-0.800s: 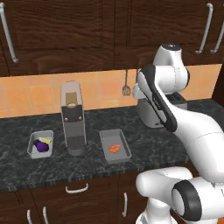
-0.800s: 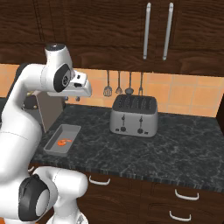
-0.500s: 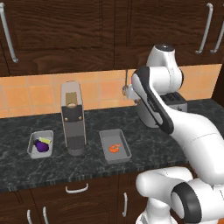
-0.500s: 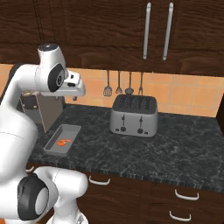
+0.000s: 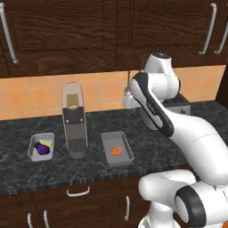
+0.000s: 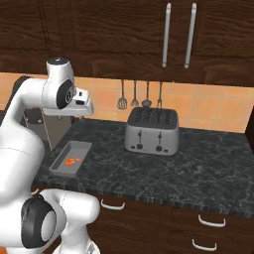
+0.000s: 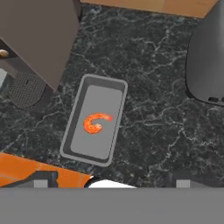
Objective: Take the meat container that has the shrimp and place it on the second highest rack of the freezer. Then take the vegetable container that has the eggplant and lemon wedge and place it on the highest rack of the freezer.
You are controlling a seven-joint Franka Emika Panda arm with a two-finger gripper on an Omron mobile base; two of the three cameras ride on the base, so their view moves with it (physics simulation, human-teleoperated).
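shrimp (image 6: 72, 160) in tray (image 6: 55, 167), toaster (image 6: 151, 131) right

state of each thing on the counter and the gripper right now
shrimp tray: flat on the counter, one shrimp inside, not gripped
eggplant tray: flat on the counter, holds eggplant and lemon wedge
coffee machine: upright, between the trays
toaster: upright, slots empty
gripper: open, above the counter, holding nothing
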